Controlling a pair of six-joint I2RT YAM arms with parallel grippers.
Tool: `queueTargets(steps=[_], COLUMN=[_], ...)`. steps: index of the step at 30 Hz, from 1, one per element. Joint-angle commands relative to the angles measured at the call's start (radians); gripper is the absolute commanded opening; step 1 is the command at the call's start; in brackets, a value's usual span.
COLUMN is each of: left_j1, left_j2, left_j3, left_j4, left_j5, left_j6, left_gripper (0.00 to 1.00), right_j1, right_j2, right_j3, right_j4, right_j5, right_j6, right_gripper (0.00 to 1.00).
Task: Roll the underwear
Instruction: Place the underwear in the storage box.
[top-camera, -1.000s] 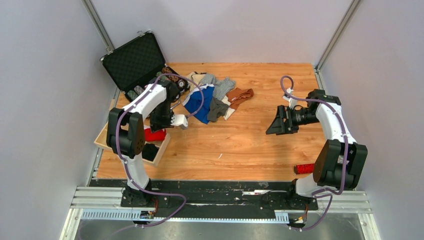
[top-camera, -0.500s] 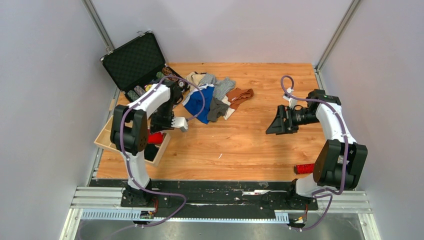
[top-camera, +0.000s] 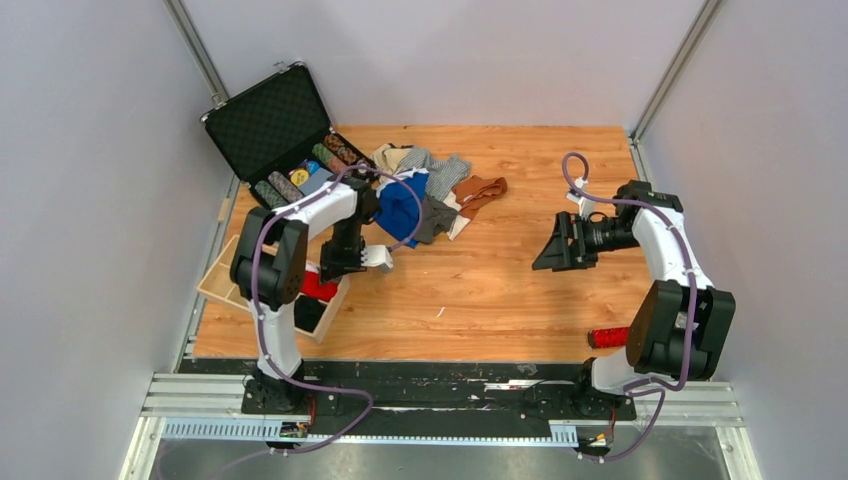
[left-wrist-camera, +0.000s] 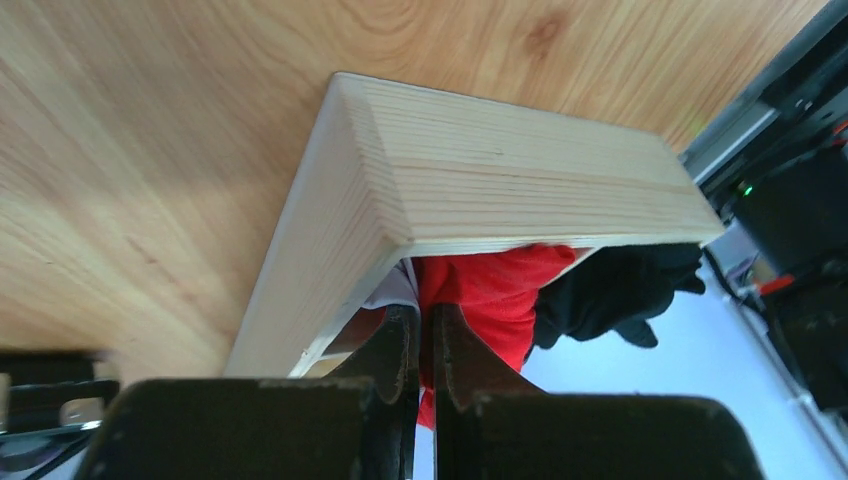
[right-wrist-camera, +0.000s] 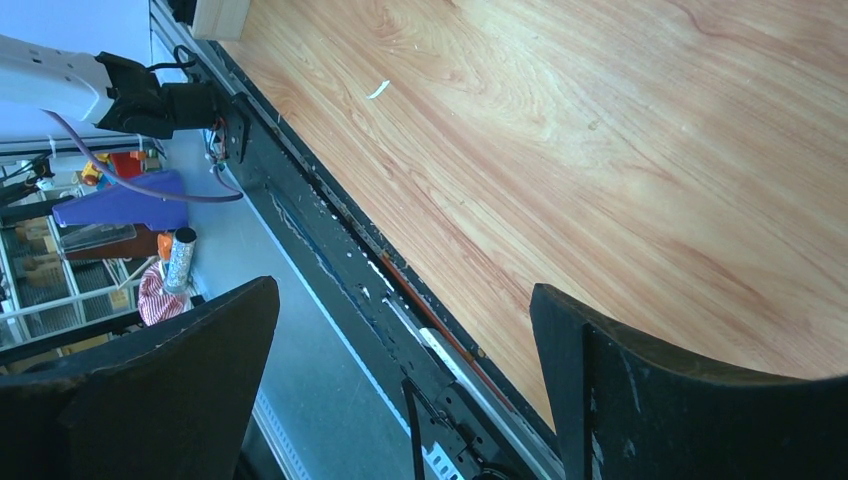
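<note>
Several underwear heaped, long axis left-right; left claw pinched together on the red underwear; right claw spread wide.

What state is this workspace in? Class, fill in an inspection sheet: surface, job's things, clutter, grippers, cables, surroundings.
Surface: wooden table, mostly bare; one small white scrap.
Job's things: underwear pile at the far side, unrolled; red piece and black piece in the box.
Clutter: open case holding rolled patterned cloths; red stick by the right arm's base.
Grippers: left gripper shut, at the box corner; right gripper open, empty, above bare table.
Cables: purple cables loop along both arms.
Surroundings: grey walls; metal rail at the near edge.
</note>
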Motion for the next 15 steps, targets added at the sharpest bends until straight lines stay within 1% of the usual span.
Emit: queueTargets(steps=[1, 2, 3, 4, 6, 7, 9, 11, 15], left_j1=[0.059, 0.069, 0.095, 0.108, 0.154, 0.191, 0.244, 0.265, 0.279], left_j2=[-0.121, -0.151, -0.164, -0.187, -0.203, -0.210, -0.240, -0.268, -0.279], left_j3=[-0.144, -0.191, -0.211, -0.245, -0.268, -0.273, -0.311, -0.363, -0.451], left_j4=[0.285, 0.312, 0.361, 0.377, 0.393, 0.401, 0.432, 0.475, 0.560], left_j5=[0.284, 0.301, 0.350, 0.376, 0.467, 0.542, 0.635, 0.662, 0.620], left_j6=[-0.051, -0.022, 0.002, 0.048, 0.135, 0.178, 0.217, 0.241, 0.251], left_gripper=[0.00, 0.00, 0.00, 0.00, 0.00, 0.00, 0.00, 0.00, 0.00], right_j1=[-0.006, -0.006, -0.006, -0.006, -0.006, -0.006, -0.006, -0.006, -0.006], right_j2=[-0.013, -0.006, 0.005, 0.011, 0.017, 0.015, 0.002, -0.022, -0.030], right_j3=[0.010, 0.013, 0.016, 0.023, 0.043, 0.058, 0.087, 0.112, 0.151], right_j4=[-0.023, -0.032, -0.044, -0.055, -0.080, -0.093, -0.112, -0.117, -0.117], right_j5=[-0.005, -0.002, 0.004, 0.013, 0.039, 0.055, 0.102, 0.149, 0.202], right_j6=[-0.036, -0.044, -0.053, -0.064, -0.085, -0.098, -0.122, -0.141, -0.140], right_gripper=[1.00, 1.00, 1.00, 1.00, 1.00, 1.00, 1.00, 1.00, 1.00])
